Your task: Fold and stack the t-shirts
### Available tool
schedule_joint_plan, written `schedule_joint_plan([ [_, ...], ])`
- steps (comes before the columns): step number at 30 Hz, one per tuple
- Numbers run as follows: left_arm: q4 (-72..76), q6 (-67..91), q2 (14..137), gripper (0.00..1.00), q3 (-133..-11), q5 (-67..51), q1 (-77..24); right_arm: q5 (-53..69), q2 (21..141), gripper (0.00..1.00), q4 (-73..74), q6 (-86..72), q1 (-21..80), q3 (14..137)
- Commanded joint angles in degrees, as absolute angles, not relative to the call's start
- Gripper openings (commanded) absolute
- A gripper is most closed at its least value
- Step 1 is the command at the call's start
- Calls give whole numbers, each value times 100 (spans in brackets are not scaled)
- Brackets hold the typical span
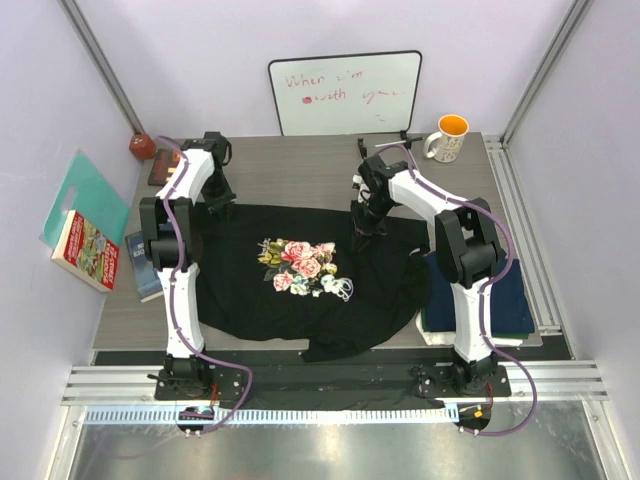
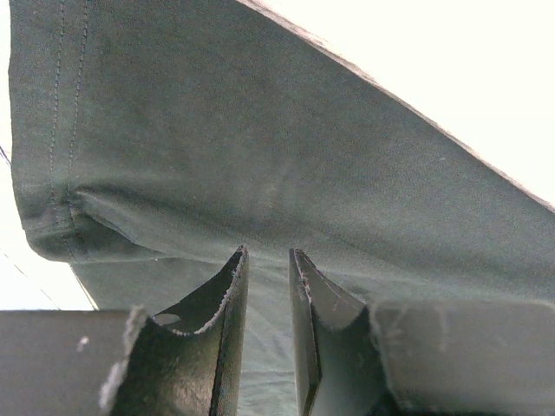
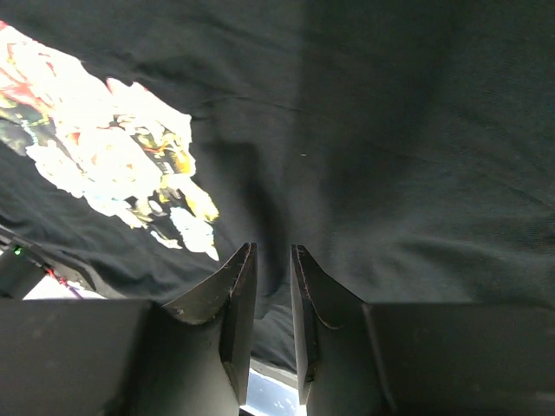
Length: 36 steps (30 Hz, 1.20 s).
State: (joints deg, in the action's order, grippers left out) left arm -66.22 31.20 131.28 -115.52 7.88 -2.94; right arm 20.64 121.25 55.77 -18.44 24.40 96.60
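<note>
The large black t-shirt lies spread on the table, its floral print facing up. My left gripper is at the shirt's far left edge. In its wrist view the jaws stand narrow with cloth beyond them and a stitched hem at the left. My right gripper is at the far right edge. Its jaws are part open above the black cloth, with the print to the left. Folded t-shirts with a navy one on top sit at the right, partly under the right arm.
A whiteboard leans on the back wall with an orange-lined mug beside it. Books and a teal board lie off the table's left side. A small red object sits in the back left corner.
</note>
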Motion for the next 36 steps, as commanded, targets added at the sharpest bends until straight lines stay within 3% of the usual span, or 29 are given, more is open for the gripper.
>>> schedule_joint_plan([
  [1, -6574, 3085, 12920, 25, -11672, 809, -316, 1934, 11900, 27, 5616, -1846, 2478, 9493],
  [25, -6513, 3050, 12973, 26, -11619, 738, -308, 1979, 12094, 25, 5765, -1723, 3032, 9149],
  [36, -6486, 2874, 12990, 26, -11575, 387, -308, 1116, 11654, 27, 5757, -1986, 2260, 9413],
])
